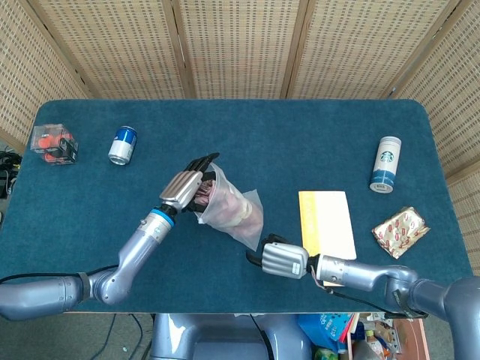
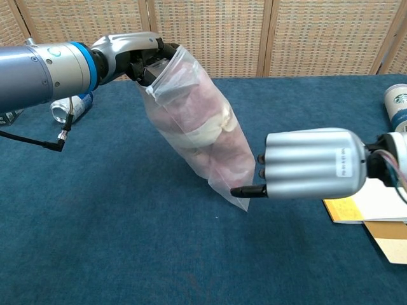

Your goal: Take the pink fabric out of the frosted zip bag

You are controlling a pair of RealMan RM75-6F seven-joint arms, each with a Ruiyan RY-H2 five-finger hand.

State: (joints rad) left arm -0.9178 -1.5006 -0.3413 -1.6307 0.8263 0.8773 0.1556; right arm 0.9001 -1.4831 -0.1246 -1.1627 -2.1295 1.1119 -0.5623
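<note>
Bag and hands sit close together now. The left hand (image 2: 137, 57) grips the top edge of the frosted zip bag (image 2: 200, 136), which slants down to the table (image 1: 315, 142), its low corner toward the right hand (image 2: 311, 164). The pink fabric (image 2: 206, 130) is inside the bag. The right hand is just beside that low corner and holds nothing, but whether its fingers are apart or curled cannot be told. It looks best placed to pinch the bottom.
</note>
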